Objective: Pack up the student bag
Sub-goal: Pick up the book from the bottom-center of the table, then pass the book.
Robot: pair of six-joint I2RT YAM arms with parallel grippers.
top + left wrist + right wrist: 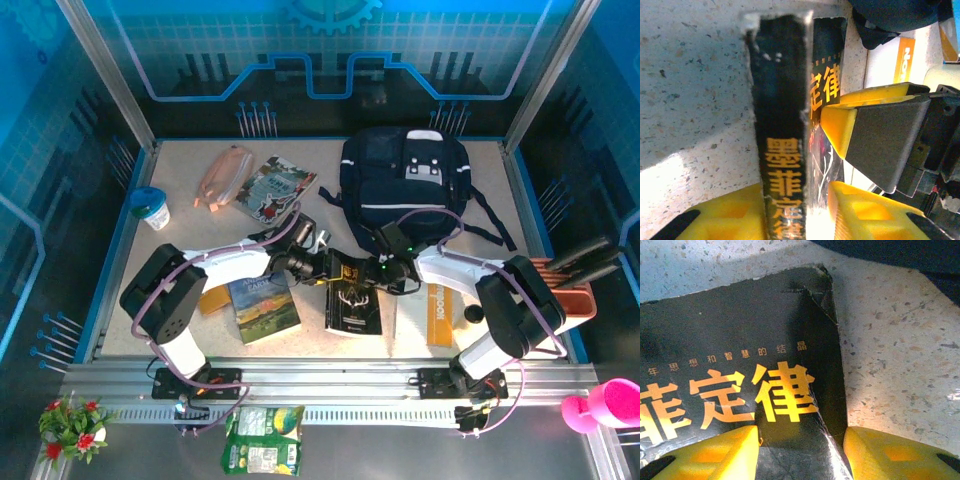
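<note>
The student bag [405,172], dark navy with a thin white stripe, lies at the back right of the table; its dark edge [890,15] also appears in the left wrist view. A black book [352,305] with orange Chinese lettering lies in front of it. Both grippers meet at the book's far end. My left gripper [338,266] [796,192] is shut across the book's spine [782,125], a yellow finger on each side. My right gripper [378,268] [801,440] stands open over the cover's corner [790,340], one finger above the cover, the other beside its edge.
A pink pouch [222,175], an illustrated book [274,190] and a blue-lidded cup [152,208] lie at the back left. A landscape book [263,306] sits left of the black book, a white notebook with an orange band [438,315] right of it. An orange tray [570,290] stands at the right edge.
</note>
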